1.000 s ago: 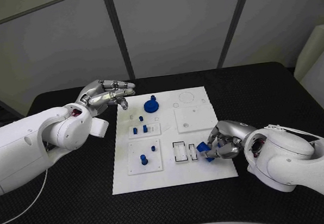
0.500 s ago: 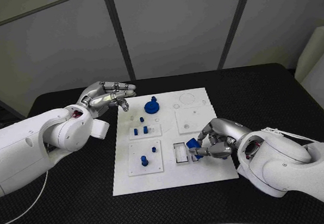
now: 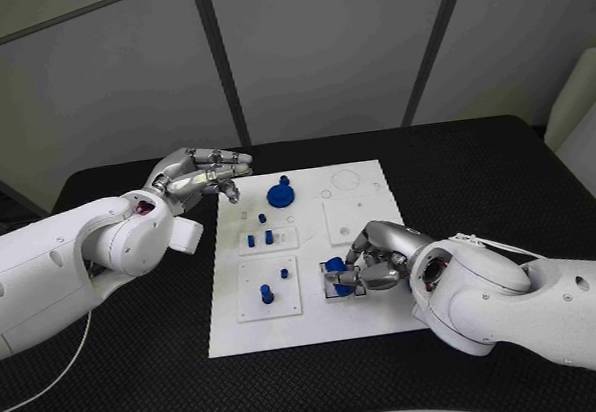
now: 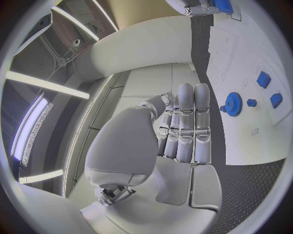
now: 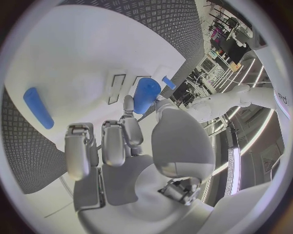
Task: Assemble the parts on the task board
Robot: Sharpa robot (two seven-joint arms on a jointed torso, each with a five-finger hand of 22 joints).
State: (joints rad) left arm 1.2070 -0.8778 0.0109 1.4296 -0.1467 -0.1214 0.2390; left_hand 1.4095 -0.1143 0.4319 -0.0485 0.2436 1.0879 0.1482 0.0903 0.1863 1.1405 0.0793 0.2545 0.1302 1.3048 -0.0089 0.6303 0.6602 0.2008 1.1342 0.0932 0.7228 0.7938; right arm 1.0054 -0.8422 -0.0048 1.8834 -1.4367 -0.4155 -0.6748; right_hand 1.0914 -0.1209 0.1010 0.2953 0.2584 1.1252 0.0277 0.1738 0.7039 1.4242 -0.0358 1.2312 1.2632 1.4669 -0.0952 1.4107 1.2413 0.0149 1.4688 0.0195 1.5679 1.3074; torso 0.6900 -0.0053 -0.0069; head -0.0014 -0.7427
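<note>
From my remote station, I saw the left hand (image 3: pixel 202 177) hovering with its fingers curled in on nothing, above the black table (image 3: pixel 136 315) just off the far left corner of the task board (image 3: pixel 383 317). A blue gear (image 3: pixel 281 195) stood on the board just to the right of that hand, with small blue pegs (image 3: pixel 258 239) nearer the robot. Further right, the right hand (image 3: pixel 367 264) pinched a blue part (image 3: pixel 335 265) between thumb and fingers, over the rectangular slots (image 5: pixel 117 87) on the board's near half. Another peg (image 3: pixel 265 292) stood to its left.
</note>
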